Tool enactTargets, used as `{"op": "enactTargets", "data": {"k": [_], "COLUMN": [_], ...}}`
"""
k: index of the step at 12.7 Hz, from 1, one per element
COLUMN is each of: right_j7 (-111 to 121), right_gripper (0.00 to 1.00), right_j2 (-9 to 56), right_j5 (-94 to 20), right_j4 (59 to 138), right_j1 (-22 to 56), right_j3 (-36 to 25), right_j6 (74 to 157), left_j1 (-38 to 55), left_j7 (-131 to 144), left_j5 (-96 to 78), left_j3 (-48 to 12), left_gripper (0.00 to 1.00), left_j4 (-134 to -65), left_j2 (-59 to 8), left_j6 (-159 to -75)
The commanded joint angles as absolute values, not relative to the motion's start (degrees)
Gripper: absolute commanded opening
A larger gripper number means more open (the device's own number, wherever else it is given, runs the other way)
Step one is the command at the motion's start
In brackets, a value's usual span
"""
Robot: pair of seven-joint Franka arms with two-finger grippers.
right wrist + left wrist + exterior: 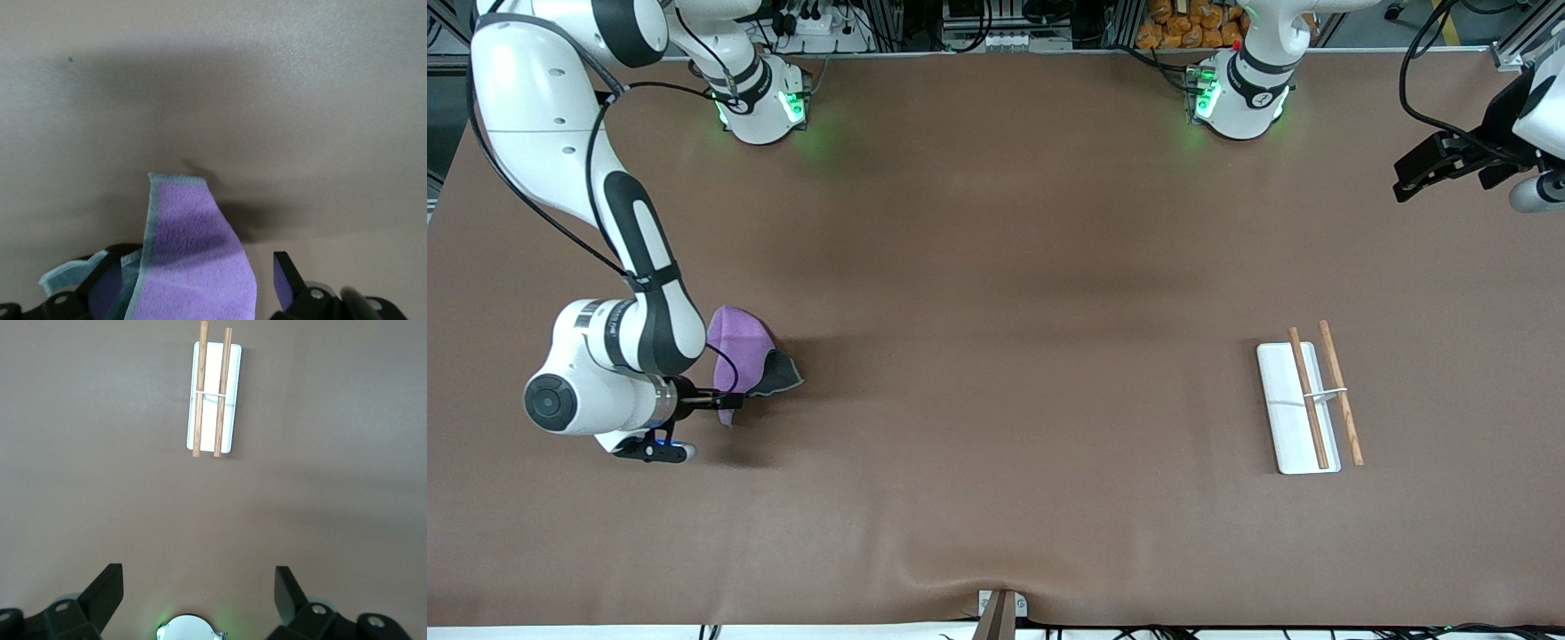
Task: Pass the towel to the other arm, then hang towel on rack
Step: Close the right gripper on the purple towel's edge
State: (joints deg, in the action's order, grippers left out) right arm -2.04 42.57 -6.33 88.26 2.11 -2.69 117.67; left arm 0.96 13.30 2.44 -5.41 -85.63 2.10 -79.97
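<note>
The towel (743, 351) lies crumpled on the brown table toward the right arm's end, purple face up with a dark grey corner folded out. My right gripper (716, 402) is low at the towel's edge nearer the front camera. In the right wrist view its fingers (288, 277) stand wide open with the purple towel (193, 267) between them, not pinched. The rack (1307, 404), a white base with two brown rods, stands toward the left arm's end. My left gripper (1409, 185) waits open and empty, high over the table's end, with the rack (213, 393) in its wrist view.
The left arm's base (1238, 89) and the right arm's base (763, 102) stand along the table's back edge. A small metal bracket (1000, 612) sits at the table edge nearest the front camera. The brown mat ripples slightly there.
</note>
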Motion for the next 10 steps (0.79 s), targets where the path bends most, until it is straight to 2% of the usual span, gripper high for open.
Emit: {"op": "enactTargets", "data": {"k": [1, 2, 3, 4, 6, 7, 10], "right_j7": [-2.8, -2.8, -2.8, -2.7, -2.8, -2.8, -2.8], "right_gripper": [1.00, 1.00, 0.93, 0.74, 0.17, 0.00, 0.00], "right_j2": [43.9, 44.3, 44.3, 44.3, 44.4, 44.4, 44.3], "right_j5": [-7.0, -7.0, -7.0, -7.0, -7.0, -7.0, -7.1], "right_j4": [87.9, 87.9, 88.0, 87.9, 88.0, 88.0, 87.9], "right_j1": [2.3, 2.4, 2.4, 2.5, 2.7, 2.8, 3.0], "right_j3": [-2.6, -2.6, -2.6, -2.6, -2.6, -2.6, -2.6], "right_j6": [118.2, 118.2, 118.2, 118.2, 118.1, 118.1, 118.1], "left_j1": [0.7, 0.7, 0.6, 0.7, 0.8, 0.8, 0.8], "left_j7": [12.5, 12.5, 12.4, 12.4, 12.7, 12.7, 12.7], "left_j5": [3.1, 3.1, 3.0, 3.0, 3.1, 3.0, 3.0], "left_j3": [-5.8, -5.8, -5.8, -5.8, -5.8, -5.8, -5.8], "left_gripper": [1.00, 1.00, 1.00, 1.00, 1.00, 1.00, 1.00], "left_j4": [-86.0, -86.0, -86.0, -86.0, -86.3, -86.3, -86.3], "left_j2": [2.5, 2.5, 2.5, 2.5, 2.5, 2.5, 2.5], "left_j6": [-79.4, -79.4, -79.4, -79.4, -79.4, -79.4, -79.4]}}
